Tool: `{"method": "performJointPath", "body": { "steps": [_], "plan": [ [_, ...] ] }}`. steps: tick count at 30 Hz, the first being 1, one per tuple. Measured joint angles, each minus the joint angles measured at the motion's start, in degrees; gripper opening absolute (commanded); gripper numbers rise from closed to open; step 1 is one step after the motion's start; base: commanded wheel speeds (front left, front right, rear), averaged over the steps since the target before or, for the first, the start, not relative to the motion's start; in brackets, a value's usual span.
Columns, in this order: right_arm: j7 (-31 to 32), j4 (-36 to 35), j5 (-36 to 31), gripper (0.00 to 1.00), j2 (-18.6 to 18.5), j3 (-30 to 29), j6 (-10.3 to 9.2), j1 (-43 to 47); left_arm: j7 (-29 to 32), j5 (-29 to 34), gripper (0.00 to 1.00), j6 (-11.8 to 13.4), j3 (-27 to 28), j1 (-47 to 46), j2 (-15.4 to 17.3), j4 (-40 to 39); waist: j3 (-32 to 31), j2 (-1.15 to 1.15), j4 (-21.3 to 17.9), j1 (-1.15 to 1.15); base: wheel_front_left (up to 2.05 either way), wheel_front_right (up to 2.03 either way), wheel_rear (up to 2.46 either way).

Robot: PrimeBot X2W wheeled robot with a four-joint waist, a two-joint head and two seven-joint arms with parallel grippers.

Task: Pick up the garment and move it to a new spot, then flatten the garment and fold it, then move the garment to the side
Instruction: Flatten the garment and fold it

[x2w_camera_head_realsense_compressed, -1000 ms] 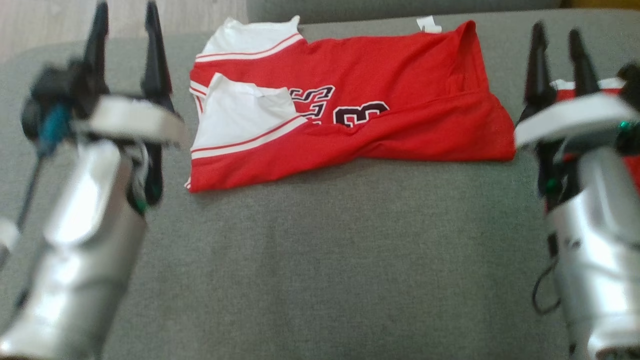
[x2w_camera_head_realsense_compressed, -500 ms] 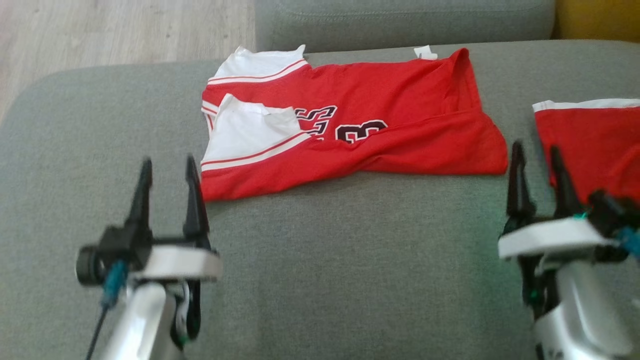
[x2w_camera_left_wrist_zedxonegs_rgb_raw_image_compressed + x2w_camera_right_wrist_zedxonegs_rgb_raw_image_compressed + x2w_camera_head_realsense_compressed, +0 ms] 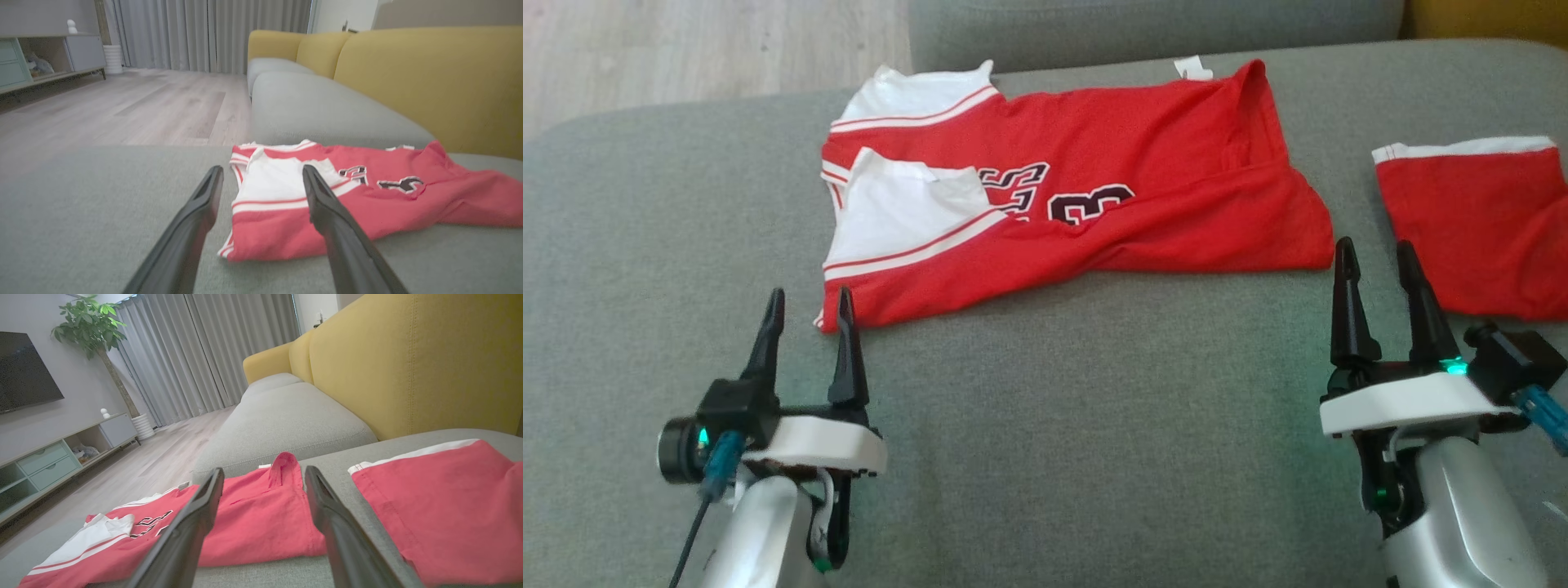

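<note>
The garment [image 3: 1143, 188] is a red jersey with white sleeve panels and dark numerals, lying folded into a wide band across the far half of the grey sofa cushion [image 3: 1094, 425]. My left gripper [image 3: 810, 296] stands open just short of the garment's near left corner, not touching it. In the left wrist view that corner lies between the left gripper's [image 3: 262, 169] spread fingers, with the garment [image 3: 408, 200] beyond. My right gripper [image 3: 1374, 247] is open beside the garment's right end. The right wrist view shows the right gripper [image 3: 263, 471] empty, with the garment [image 3: 253, 522] beyond its fingers.
A second red cloth with a white hem [image 3: 1478, 220] lies at the far right of the cushion, close to my right gripper, also in the right wrist view [image 3: 441, 506]. Another grey seat [image 3: 1143, 24] adjoins behind. Wooden floor [image 3: 686, 49] lies past the left edge, a yellow backrest [image 3: 408, 367] to the right.
Both arms have drawn back from beside the garment toward the near side of the cushion, jaws staying open. The head view has shifted a little. The garment lies as before.
</note>
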Motion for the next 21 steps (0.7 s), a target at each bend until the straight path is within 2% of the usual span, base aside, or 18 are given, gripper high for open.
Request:
{"method": "performJointPath", "body": {
  "steps": [5, 13, 21],
  "plan": [
    [0.0, -0.3, 0.1, 1.0, 0.0, 0.7, 0.0, 0.0, 2.1, 0.2, 1.0, 0.0, -0.1, -3.1, 0.0, 10.2, 1.9, 0.0, -0.9, 0.01, 0.0, 0.0, 0.0],
    [-0.2, -0.6, 0.5, 1.0, 0.0, 1.2, -0.01, -0.8, 4.0, 0.1, 1.0, 0.0, 0.1, -9.2, 0.3, 20.2, 4.3, 0.0, -2.8, 0.01, 0.0, 0.0, 0.0],
    [-0.2, -0.6, 1.5, 1.0, 0.0, 1.7, 0.0, -0.8, 6.7, -0.6, 1.0, 2.5, 0.9, -12.7, 0.6, 27.0, 5.1, 0.0, -3.8, 0.0, 0.0, 0.0, 0.0]
  ]
}}
